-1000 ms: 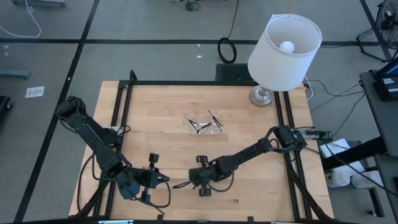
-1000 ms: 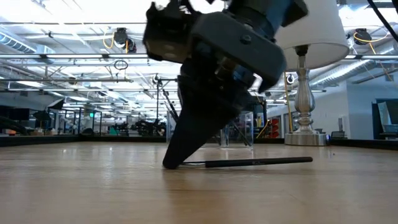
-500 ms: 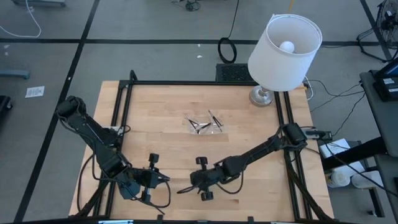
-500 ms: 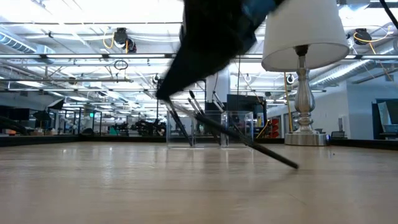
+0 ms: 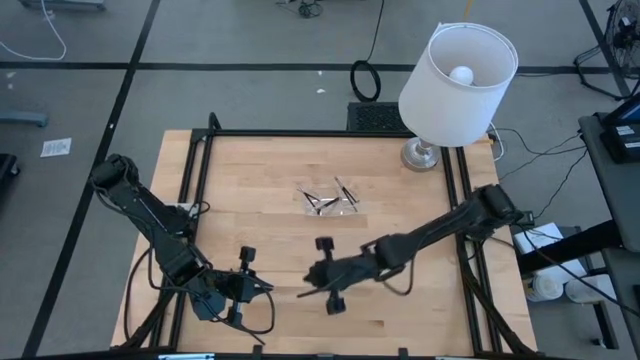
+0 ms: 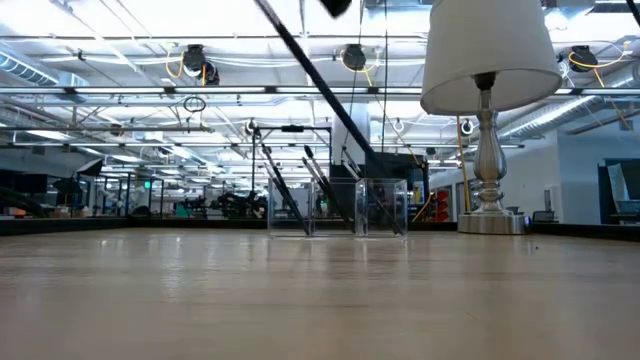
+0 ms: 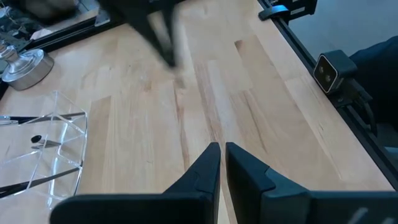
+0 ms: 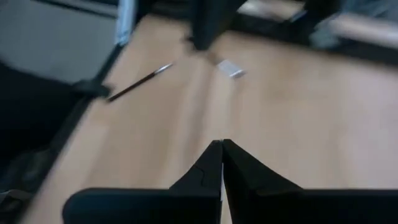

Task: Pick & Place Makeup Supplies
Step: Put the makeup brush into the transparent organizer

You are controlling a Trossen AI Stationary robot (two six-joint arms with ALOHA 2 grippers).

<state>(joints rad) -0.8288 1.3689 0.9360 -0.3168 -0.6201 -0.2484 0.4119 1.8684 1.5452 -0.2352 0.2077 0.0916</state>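
Now the right gripper (image 5: 322, 283), up over the near middle of the table, was clamped on a stick (image 6: 330, 95) dangling aslant, so it wanted a firm pinch and a slow swing far to the tray (image 5: 350, 210), while the left gripper (image 5: 262, 287) waited near-left, fingers practically together.

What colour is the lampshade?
White; the lampshade shows best in the high view.

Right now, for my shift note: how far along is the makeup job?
Done: several sticks lean in the tray. In hand: right gripper holds one stick aloft, tilted, short of the tray. To do: dropping it in; another stick lies on the table. Left gripper waits.
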